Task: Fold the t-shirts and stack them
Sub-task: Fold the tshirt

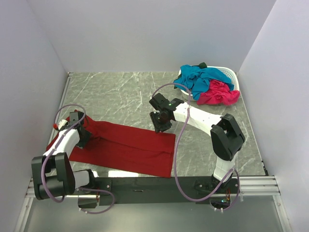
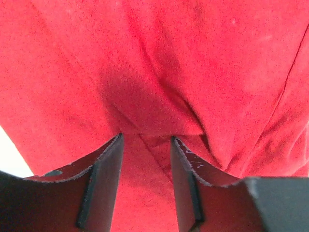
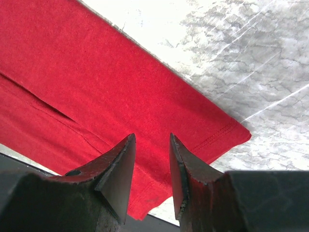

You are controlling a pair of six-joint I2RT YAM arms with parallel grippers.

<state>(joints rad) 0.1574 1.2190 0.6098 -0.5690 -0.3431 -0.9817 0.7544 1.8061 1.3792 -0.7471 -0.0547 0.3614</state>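
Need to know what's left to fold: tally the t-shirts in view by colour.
Dark red t-shirt: 1
Teal-blue t-shirt: 1
Hot pink t-shirt: 1
Dark green t-shirt: 1
Total: 4

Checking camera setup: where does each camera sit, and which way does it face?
Top external: above, behind the arms, looking down on the table; both arms, left gripper, right gripper.
Left wrist: on that wrist, looking down close at the dark red t-shirt; own fingers.
Right wrist: on that wrist, looking down at the shirt's hem corner; own fingers.
Shared: all see that shirt.
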